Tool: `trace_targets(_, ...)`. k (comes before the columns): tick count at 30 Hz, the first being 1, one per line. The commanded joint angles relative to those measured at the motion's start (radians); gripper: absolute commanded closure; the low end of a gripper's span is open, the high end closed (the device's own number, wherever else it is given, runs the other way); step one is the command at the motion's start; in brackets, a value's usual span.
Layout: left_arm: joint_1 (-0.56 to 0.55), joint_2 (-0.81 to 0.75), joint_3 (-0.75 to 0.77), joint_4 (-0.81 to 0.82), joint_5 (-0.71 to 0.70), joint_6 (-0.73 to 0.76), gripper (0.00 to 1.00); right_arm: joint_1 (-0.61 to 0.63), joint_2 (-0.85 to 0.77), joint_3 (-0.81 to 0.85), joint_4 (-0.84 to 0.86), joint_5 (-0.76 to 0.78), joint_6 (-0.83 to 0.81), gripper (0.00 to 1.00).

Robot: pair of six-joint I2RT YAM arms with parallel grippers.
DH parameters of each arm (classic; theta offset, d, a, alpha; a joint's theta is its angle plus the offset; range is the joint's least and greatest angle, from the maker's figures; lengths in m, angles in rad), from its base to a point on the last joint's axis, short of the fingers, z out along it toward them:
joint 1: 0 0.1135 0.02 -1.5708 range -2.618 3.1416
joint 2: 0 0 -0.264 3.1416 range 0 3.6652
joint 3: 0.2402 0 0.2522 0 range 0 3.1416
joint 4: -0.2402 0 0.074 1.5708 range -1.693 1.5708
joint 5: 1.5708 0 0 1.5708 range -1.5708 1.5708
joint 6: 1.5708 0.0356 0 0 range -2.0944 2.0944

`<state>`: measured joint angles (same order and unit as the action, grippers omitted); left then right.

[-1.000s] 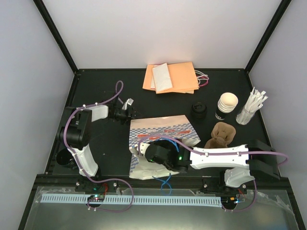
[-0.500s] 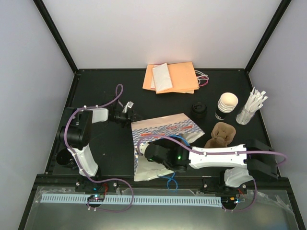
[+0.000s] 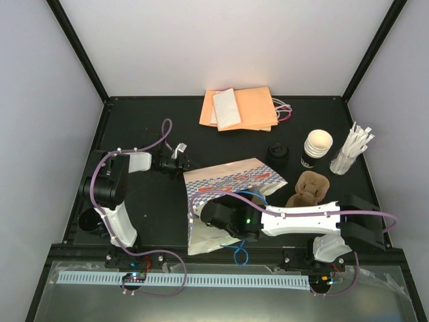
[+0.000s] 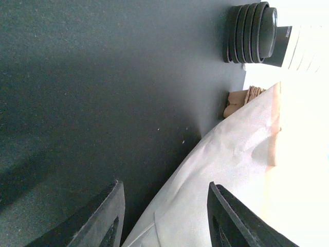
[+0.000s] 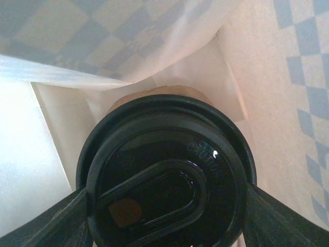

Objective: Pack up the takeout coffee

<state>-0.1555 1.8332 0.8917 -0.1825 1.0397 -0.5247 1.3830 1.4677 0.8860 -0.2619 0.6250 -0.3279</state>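
The takeout coffee (image 5: 164, 170) shows its round black lid close up in the right wrist view. My right gripper (image 5: 167, 208) is shut on it, one finger at each side of the lid. Cup and gripper are inside the white bag with a blue-checked print (image 3: 231, 181), whose paper walls (image 5: 267, 77) surround the cup. From above, the cup is hidden and only my right wrist (image 3: 224, 218) shows at the bag's mouth. My left gripper (image 3: 178, 159) is at the bag's far-left corner. It (image 4: 165, 216) is open, with the bag's white edge (image 4: 231, 159) lying between its fingers.
Orange paper sleeves (image 3: 241, 111) lie at the back. A stack of black lids (image 3: 277, 154), a stack of cream cups (image 3: 316, 147) and a holder of white sticks (image 3: 352, 151) stand at the right. A brown pulp carrier (image 3: 310, 188) sits beside the bag's right end.
The bag has shifted and turned slightly, its right end rising toward the lids. My right wrist has barely moved in the bag. The left gripper turned slightly at the bag's corner.
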Motion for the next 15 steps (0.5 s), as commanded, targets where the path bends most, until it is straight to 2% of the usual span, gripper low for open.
trace_targets(1, -0.006, -0.007, -0.01, 0.0, 0.039, 0.005, 0.54, -0.008, 0.03, 0.003, -0.047, -0.005, 0.016, 0.49)
trace_targets(15, -0.007, -0.014, -0.015, -0.006, 0.046, 0.012, 0.55, 0.011, 0.119, -0.002, -0.1, -0.02, 0.081, 0.48)
